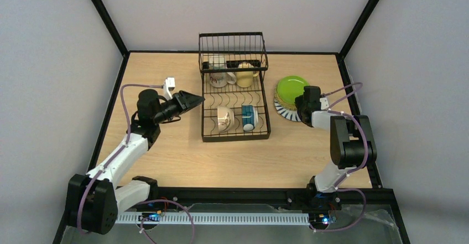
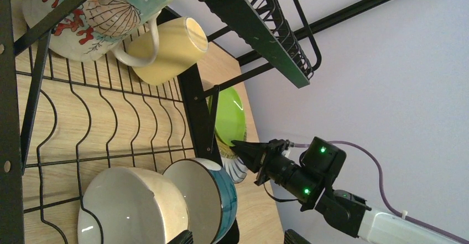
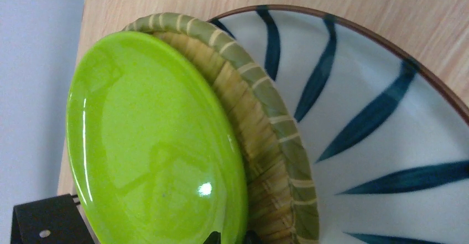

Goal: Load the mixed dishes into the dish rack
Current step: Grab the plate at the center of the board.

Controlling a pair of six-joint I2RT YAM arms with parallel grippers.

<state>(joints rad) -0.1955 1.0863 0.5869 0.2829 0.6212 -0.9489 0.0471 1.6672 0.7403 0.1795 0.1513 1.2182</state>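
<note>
Lime green plate [image 3: 155, 144] sits rim-pinched in the right jaws, closed narrow, atop the stack on the desk [image 1: 166, 161] just right of the dish rack [image 1: 235, 138]; the left jaws gape empty. The mugs [image 1: 224, 118] are racked, so plate loading seems underway: next, lift it clear and stand it in a divider slot.

The lime plate [image 3: 155, 144] is glossy, the tan plate [image 3: 271, 139] rough and woven.

2 mugs [image 1: 224, 118], 2 bowls, 3 plates [image 1: 291, 87], 1 rack [image 1: 236, 138]
</note>
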